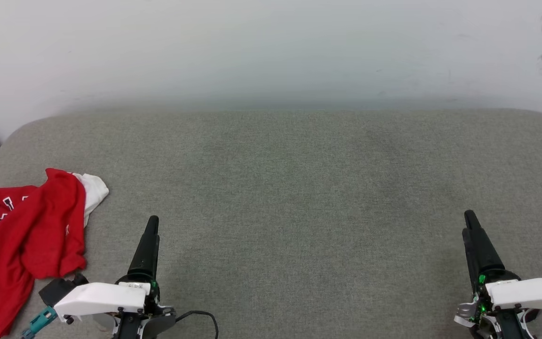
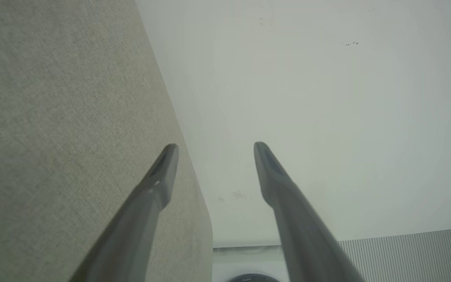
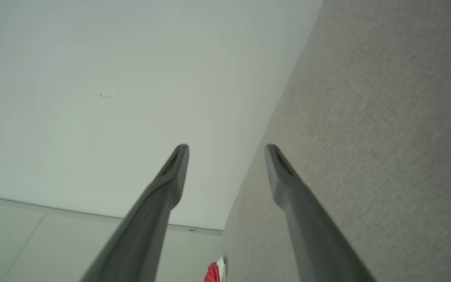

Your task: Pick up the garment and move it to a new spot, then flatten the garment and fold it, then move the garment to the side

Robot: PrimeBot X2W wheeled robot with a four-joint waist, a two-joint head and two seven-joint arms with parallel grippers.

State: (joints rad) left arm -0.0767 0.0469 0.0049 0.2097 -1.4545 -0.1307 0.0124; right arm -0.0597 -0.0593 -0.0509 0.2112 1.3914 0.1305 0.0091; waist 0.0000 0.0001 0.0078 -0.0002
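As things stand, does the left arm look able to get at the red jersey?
Probably yes. The garment lies crumpled on the grey cushion just left of the left gripper, whose jaws stand open and empty; nothing blocks the way.

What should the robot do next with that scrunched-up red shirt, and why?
Probably swing the left claw sideways to the crumpled red jersey shirt with white sleeves and grab an edge. The shirt lies bunched at the left end of the grey fabric cushion, close beside that claw, which is open and empty. It must be picked up before any flattening.
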